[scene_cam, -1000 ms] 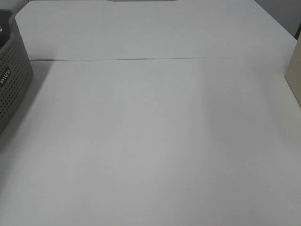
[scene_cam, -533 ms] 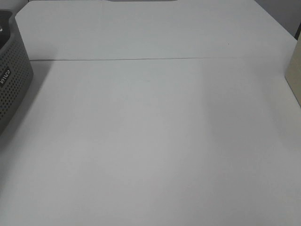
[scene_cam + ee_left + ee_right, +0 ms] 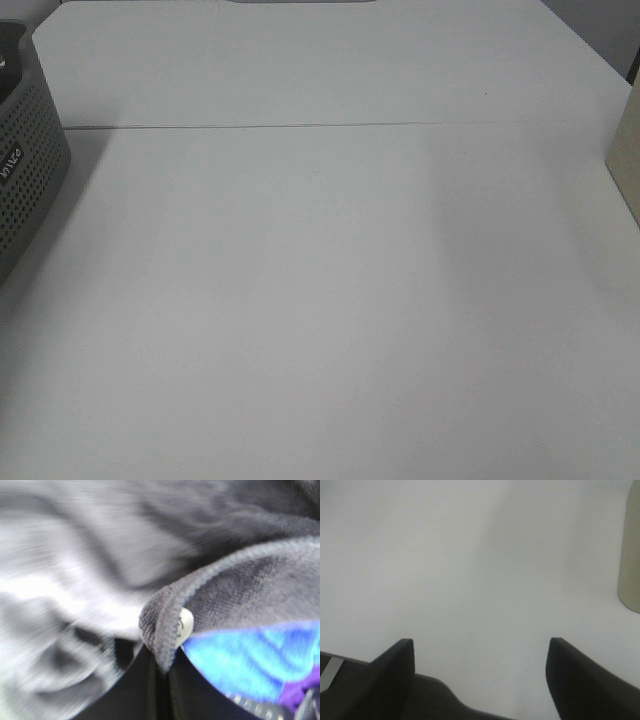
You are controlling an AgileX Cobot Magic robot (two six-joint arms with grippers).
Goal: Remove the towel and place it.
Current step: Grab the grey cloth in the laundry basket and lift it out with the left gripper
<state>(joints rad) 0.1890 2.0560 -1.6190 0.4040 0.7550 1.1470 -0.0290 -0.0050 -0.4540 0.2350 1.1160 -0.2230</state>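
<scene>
The towel (image 3: 150, 555) fills the left wrist view as dark, rumpled terry cloth. Its hemmed edge (image 3: 165, 630) folds down between the black fingers (image 3: 132, 690) of my left gripper (image 3: 162, 665), which is shut on that hem. In the exterior high view neither the towel nor either gripper shows; only the grey perforated basket (image 3: 25, 170) stands at the left edge. My right gripper (image 3: 480, 655) hangs open over bare white table, with nothing between its two dark fingers (image 3: 395, 672).
A bright blue and purple cloth (image 3: 240, 655) lies beside the pinched hem. A beige upright object (image 3: 625, 160) stands at the table's right edge, and also shows near the right gripper (image 3: 630, 555). A seam (image 3: 300, 127) crosses the white table.
</scene>
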